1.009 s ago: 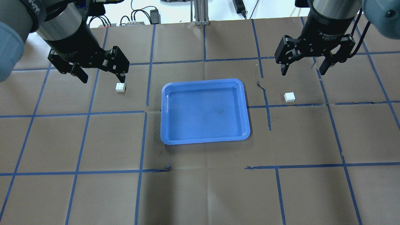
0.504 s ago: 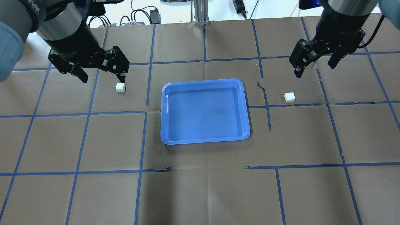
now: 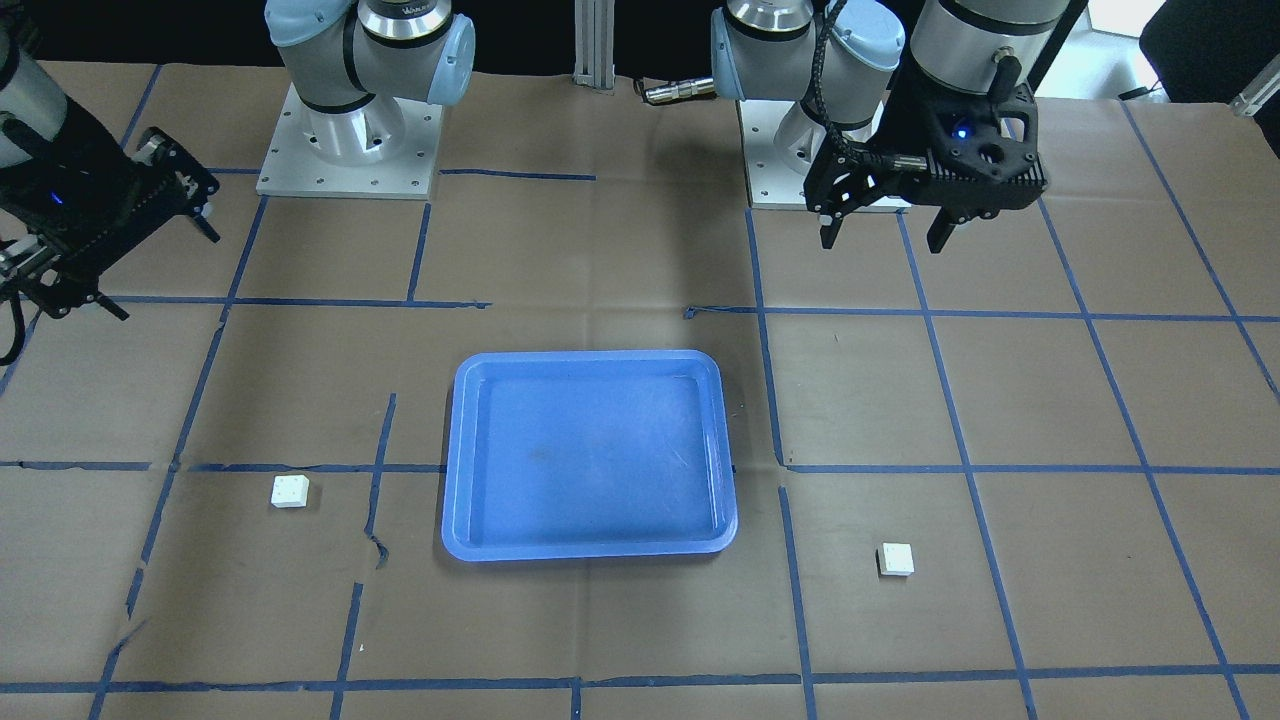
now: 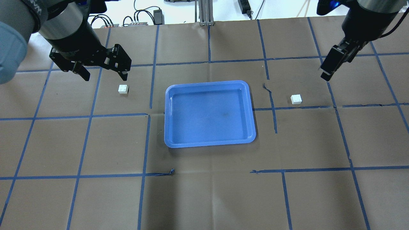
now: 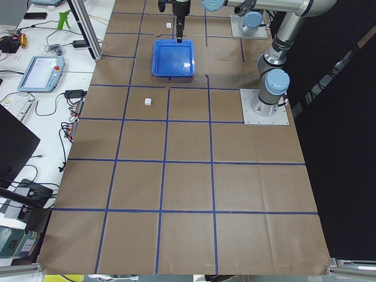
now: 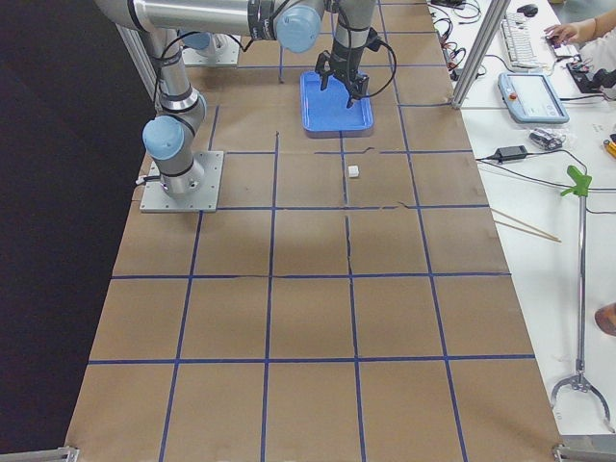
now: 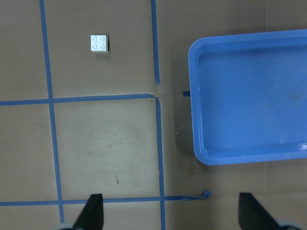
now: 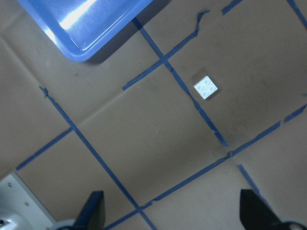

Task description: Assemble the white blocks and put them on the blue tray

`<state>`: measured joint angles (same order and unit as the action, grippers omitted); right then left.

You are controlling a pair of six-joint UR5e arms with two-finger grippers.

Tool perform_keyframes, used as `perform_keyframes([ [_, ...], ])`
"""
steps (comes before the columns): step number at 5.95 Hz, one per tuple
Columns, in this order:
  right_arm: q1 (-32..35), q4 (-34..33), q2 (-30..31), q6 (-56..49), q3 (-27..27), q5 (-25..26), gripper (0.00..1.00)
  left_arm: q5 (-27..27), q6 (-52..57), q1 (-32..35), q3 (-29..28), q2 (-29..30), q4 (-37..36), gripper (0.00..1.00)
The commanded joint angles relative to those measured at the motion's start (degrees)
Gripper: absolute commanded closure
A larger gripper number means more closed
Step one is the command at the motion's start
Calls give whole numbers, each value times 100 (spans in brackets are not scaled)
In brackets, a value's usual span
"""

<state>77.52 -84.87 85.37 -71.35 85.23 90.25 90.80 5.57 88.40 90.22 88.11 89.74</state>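
Note:
The blue tray lies empty at mid-table; it also shows in the front view. One white block lies left of the tray and shows in the left wrist view. The other white block lies right of the tray and shows in the right wrist view. My left gripper is open and empty, hovering just beyond the left block. My right gripper is open and empty, turned edge-on, raised beyond and to the right of the right block. The blocks are apart.
Brown paper with a blue tape grid covers the table. The arm bases stand at the robot's edge. Cables and a metal post lie past the far edge.
My right gripper has swung right and away from the right block while rotating to edge-on. My left gripper has drawn slightly back from the left block. Blocks and tray have not moved.

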Motion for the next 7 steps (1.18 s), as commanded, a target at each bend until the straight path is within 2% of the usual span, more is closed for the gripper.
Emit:
perform_keyframes([
  [1,-220,-389,-344,-2155,2,-634,0,-36,934,-461,66,440,-497,1],
  [2,-350,-607,-615,-3216,2,-823,0,-36,1337,-638,75,905,-945,1],
  [3,-499,-731,-940,-3871,11,-1382,0,-28,1568,-744,75,1431,-1437,1],
  [4,-666,-767,-1065,-4034,159,-1866,1,-19,1570,-797,92,1863,-1964,1],
  [5,-790,-1385,-1075,-4192,804,-2062,1,-10,1570,-798,127,2294,-2457,1],
  [6,-965,-2357,-1075,-4255,1620,-2143,1,16,1570,-806,153,2872,-3018,1],
  [7,-1106,-3211,-1110,-4316,2254,-2578,1,25,1552,-806,154,3287,-3424,1],
])
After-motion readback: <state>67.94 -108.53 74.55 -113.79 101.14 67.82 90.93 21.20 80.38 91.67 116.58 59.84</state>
